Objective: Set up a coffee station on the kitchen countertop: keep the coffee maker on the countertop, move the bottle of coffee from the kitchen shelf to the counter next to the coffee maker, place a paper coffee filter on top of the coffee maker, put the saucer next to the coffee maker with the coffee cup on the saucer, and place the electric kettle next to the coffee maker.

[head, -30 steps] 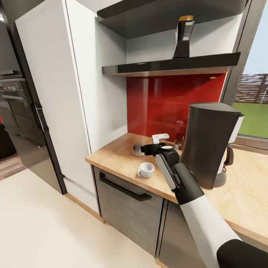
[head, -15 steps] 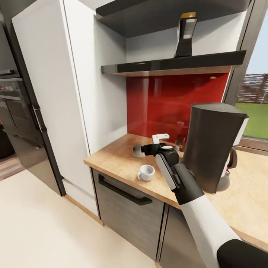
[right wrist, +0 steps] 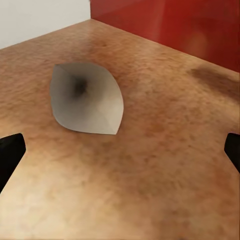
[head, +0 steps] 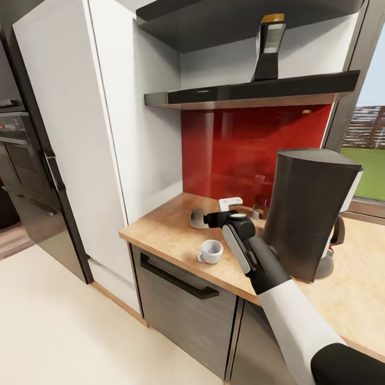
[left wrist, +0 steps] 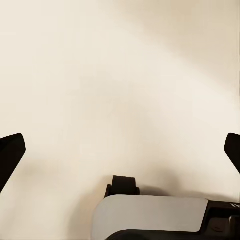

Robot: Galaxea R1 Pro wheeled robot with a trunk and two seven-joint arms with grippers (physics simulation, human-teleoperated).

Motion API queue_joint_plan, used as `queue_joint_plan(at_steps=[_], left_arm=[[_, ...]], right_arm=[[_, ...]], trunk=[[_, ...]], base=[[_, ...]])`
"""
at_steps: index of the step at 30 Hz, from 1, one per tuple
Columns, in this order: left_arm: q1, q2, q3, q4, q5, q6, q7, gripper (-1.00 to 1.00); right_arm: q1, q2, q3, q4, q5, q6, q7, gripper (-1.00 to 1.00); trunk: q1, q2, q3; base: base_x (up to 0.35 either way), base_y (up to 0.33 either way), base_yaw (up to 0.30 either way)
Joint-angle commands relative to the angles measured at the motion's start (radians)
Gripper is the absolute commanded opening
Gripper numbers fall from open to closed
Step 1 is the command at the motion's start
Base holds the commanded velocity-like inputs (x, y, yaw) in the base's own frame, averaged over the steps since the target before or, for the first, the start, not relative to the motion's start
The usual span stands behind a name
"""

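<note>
The tall dark-grey coffee maker (head: 313, 214) stands on the kitchen countertop (head: 160, 232). To its left lies the paper coffee filter (head: 197, 218) (right wrist: 87, 97) on its side, mouth toward my right gripper (head: 211, 218) (right wrist: 120, 152). That gripper hovers open just short of the filter, with nothing between its fingers. The white coffee cup (head: 210, 251) sits near the counter's front edge, left of my right wrist. The bottle of coffee (head: 269, 48) stands up on the black kitchen shelf (head: 251, 93). My left gripper (left wrist: 120, 152) is open over the cream floor. The saucer and electric kettle are out of view.
A red glass splashback (head: 240, 144) backs the counter. A tall white cabinet (head: 69, 133) rises at the counter's left end, with a dark oven (head: 16, 149) beyond it. A dark overhead unit (head: 240, 21) hangs above the shelf. A window (head: 369, 160) is at the right.
The whole picture has shifted a little, so the camera has moved. My right gripper keeps its place by the filter, still open.
</note>
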Motion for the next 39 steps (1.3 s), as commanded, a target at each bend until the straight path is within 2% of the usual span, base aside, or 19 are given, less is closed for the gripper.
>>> queue_joint_plan(at_steps=[1,13,17,29,39], left_arm=[[0.000,0.000,0.002,-0.001,0.000,-0.001,0.000,1.00],[0.000,0.000,0.001,-0.001,0.001,-0.001,-0.001,1.00],[0.000,0.000,0.000,-0.001,0.001,-0.001,-0.001,1.00],[0.000,0.000,0.000,-0.001,0.002,-0.001,-0.002,1.00],[0.000,0.000,0.000,-0.001,0.001,-0.001,-0.002,1.00]], right_arm=[[-0.001,0.000,0.001,0.006,-0.010,-0.010,-0.010,1.00],[-0.001,-0.001,0.001,0.017,-0.009,-0.026,-0.034,1.00],[-0.001,-0.022,0.001,0.014,-0.010,-0.026,-0.036,1.00],[0.000,-0.041,0.003,0.019,-0.010,-0.027,-0.035,1.00],[0.001,-0.043,0.005,0.092,-0.012,-0.031,-0.030,1.00]], trunk=[[0.000,0.000,-0.001],[0.000,0.000,-0.001],[0.000,0.000,-0.001],[0.000,0.000,-0.001],[0.000,0.000,-0.001]], base=[[0.036,0.000,0.000],[0.035,0.000,0.000],[0.070,0.000,0.000],[0.035,0.000,0.000],[0.086,0.000,0.000]])
